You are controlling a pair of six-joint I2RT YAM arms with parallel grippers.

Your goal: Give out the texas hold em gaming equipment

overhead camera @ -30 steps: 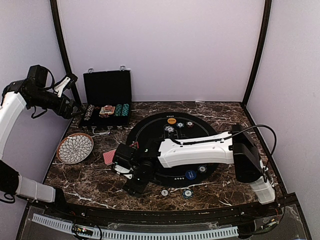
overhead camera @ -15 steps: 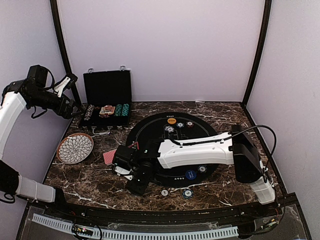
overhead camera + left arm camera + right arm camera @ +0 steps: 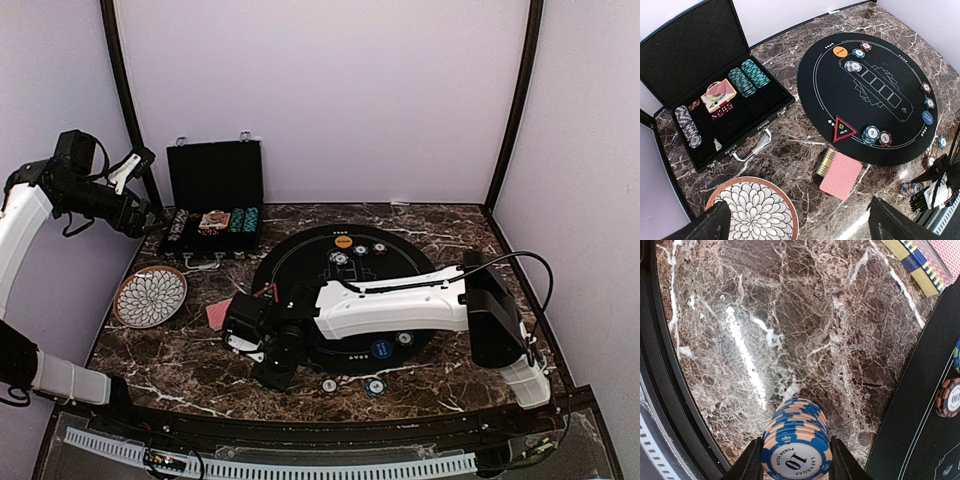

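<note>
pinching a stack of blue-and-cream chips (image 3: 796,437) from both sides, the right fingers (image 3: 751,466) hold it over the marble counter (image 3: 765,330), just off the near-left rim of the round black mat (image 3: 910,440). the left fingers (image 3: 715,226) stand wide apart, raised to the left of the open black case (image 3: 700,55) (it holds teal chip rows (image 3: 747,77), another chip row (image 3: 687,129) and a card box (image 3: 717,92)). the stack's long axis runs from the wrist camera down toward the counter, its "10" face up; whether its bottom chip touches, i cannot tell. the red-backed deck (image 3: 841,175) lies flat beside the mat.
</note>
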